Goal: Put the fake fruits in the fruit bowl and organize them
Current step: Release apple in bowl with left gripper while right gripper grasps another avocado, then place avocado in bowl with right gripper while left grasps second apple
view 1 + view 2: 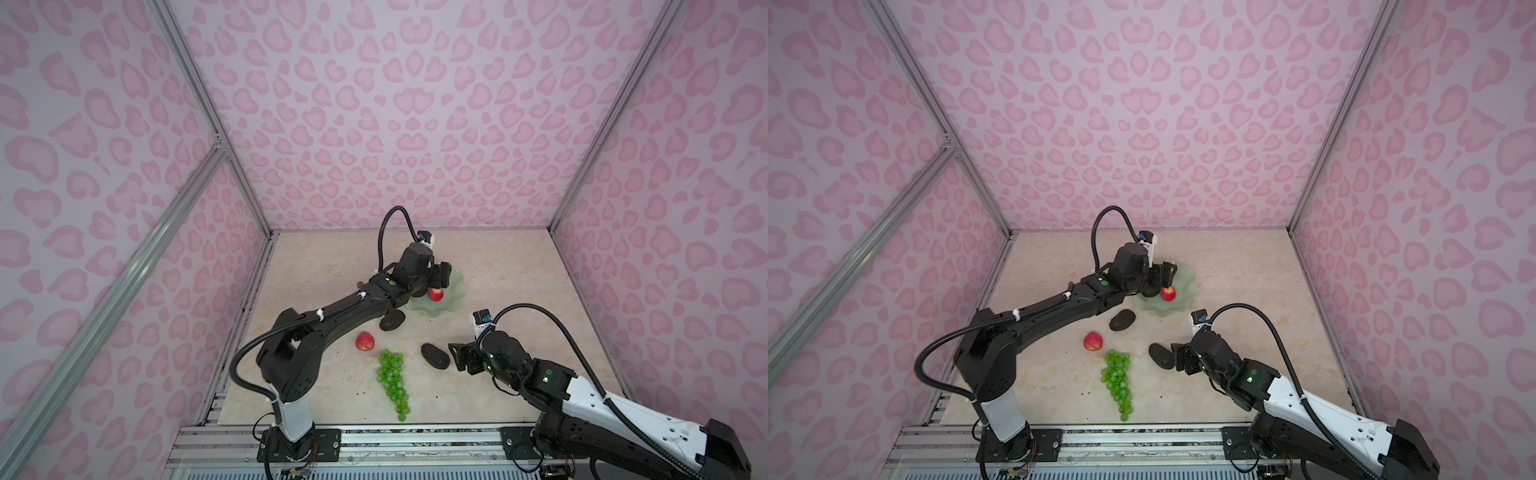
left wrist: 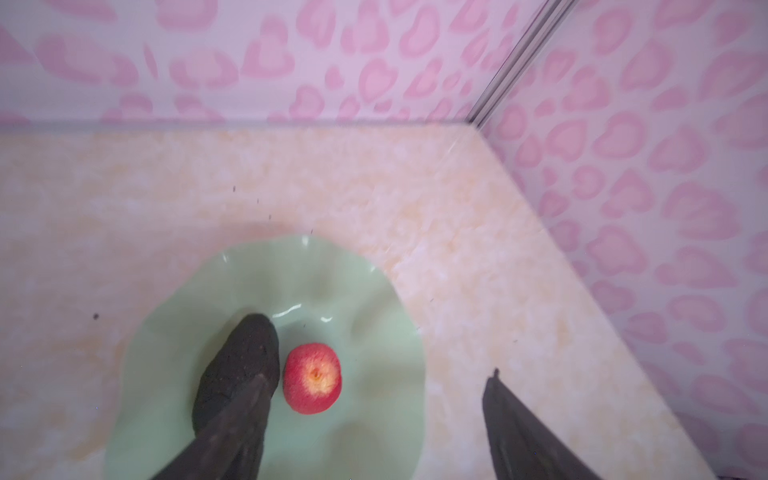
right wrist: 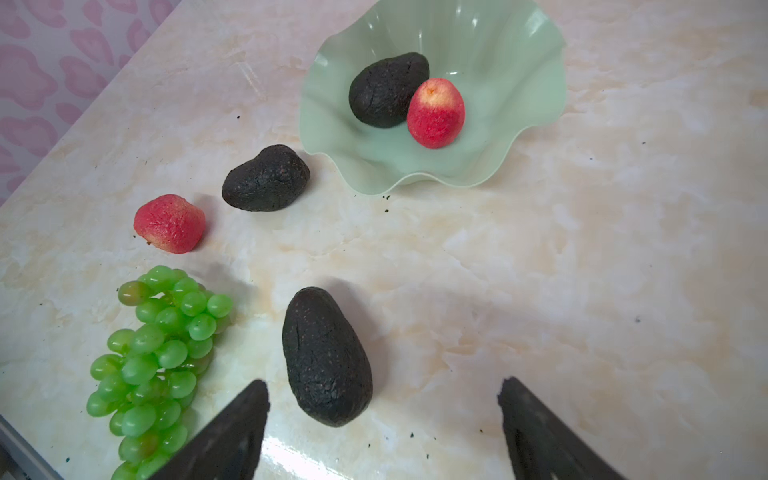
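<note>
The mint fruit bowl [image 1: 453,301] [image 1: 1185,291] [image 2: 374,291] [image 3: 519,62] holds a red apple [image 1: 435,294] [image 1: 1168,294] [image 2: 312,378] [image 3: 435,113] and a dark avocado [image 2: 241,357] [image 3: 386,89], touching side by side. My left gripper [image 2: 378,374] [image 1: 438,276] hangs open over the bowl, holding nothing. On the table lie a second avocado [image 1: 392,320] [image 3: 266,178], a second apple [image 1: 365,341] [image 3: 169,223] and green grapes [image 1: 392,380] [image 3: 153,353]. My right gripper [image 3: 383,381] [image 1: 457,357] is open, with nothing between its fingers, still above and short of a third avocado [image 1: 435,355] [image 3: 326,357].
Pink patterned walls [image 1: 415,124] close the table at the back and on both sides. An aluminium rail [image 1: 374,440] runs along the front edge and carries both arm bases. Small dark crumbs [image 3: 386,198] dot the marble tabletop [image 1: 519,291].
</note>
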You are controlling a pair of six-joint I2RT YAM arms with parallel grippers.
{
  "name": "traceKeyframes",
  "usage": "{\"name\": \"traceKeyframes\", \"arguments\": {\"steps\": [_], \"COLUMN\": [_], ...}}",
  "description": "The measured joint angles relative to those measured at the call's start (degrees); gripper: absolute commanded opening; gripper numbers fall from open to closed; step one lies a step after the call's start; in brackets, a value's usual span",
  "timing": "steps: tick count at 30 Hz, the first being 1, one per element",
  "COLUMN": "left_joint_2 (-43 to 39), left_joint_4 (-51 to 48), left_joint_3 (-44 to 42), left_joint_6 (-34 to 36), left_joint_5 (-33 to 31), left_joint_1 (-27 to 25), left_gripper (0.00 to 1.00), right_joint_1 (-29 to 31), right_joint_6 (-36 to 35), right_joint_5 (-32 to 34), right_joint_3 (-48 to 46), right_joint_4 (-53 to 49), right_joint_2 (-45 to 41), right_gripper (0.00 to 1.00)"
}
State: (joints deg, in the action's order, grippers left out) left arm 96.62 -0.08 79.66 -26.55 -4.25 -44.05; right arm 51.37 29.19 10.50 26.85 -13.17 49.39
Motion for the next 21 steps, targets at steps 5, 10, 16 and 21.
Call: {"name": "traceKeyframes", "arguments": {"steps": [5,10,16,21], "left_joint_2": [-20.2,-28.5,-41.4,-49.0], "left_joint_4": [8.4,2.4,-1.4,-7.7], "left_joint_3": [-5.4,-15.7,-25.2,-31.6], "left_joint_6": [1.4,2.8,3.0,2.1], "left_joint_5": [-3.0,-7.5,-13.0,-17.6], "left_joint_1": [0.5,3.0,5.4,6.7], "left_gripper": [0.82,0.82,0.84,0.86], "right_joint_1": [1.4,2.8,3.6,3.7], "right_joint_6": [-0.6,-1.9,-2.9,-2.7], "right_joint_5": [-1.0,-3.1,-4.5,-4.7], "right_joint_3": [0.3,2.2,7.8,9.4], "right_joint_4": [2.6,5.7,7.4,9.0], "right_joint_2": [6.3,14.3,25.9,33.7], "right_gripper": [0.88,0.87,0.83,0.75]}}
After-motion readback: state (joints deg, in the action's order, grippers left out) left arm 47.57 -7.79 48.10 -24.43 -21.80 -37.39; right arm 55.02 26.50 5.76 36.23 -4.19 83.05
